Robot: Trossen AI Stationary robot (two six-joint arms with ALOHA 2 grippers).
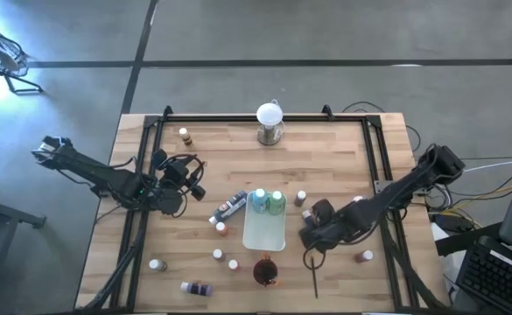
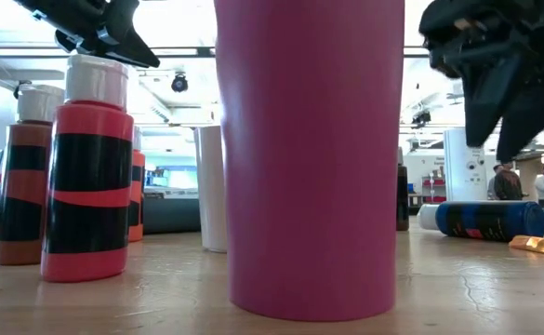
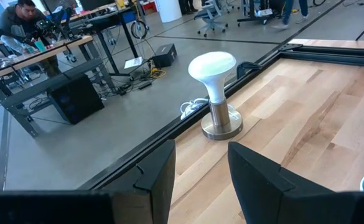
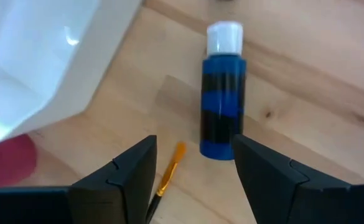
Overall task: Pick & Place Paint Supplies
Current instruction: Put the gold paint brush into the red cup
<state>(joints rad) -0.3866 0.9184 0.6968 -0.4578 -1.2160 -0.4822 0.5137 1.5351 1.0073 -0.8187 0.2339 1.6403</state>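
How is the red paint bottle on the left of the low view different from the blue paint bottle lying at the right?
The red bottle stands upright with its cap on top; the blue bottle lies on its side with its cap pointing sideways. The red bottle is close to the camera; the blue bottle is farther back on the table. Both have white caps and black bands.

Bare wood runs along a narrow strip at the far side of the tabletop (image 1: pixel 343 149), broken only by the white globe lamp (image 1: pixel 270 116) at the far edge and one small bottle (image 1: pixel 185 134) near the far left corner. The middle is blocked by the white tray (image 1: pixel 265 229), with the dark red cup (image 1: pixel 266 272) just at its near end. Under the right hand (image 4: pixel 194 171), whose fingers stand apart, a blue bottle (image 4: pixel 223 112) lies flat beside an orange-tipped brush (image 4: pixel 168 173).
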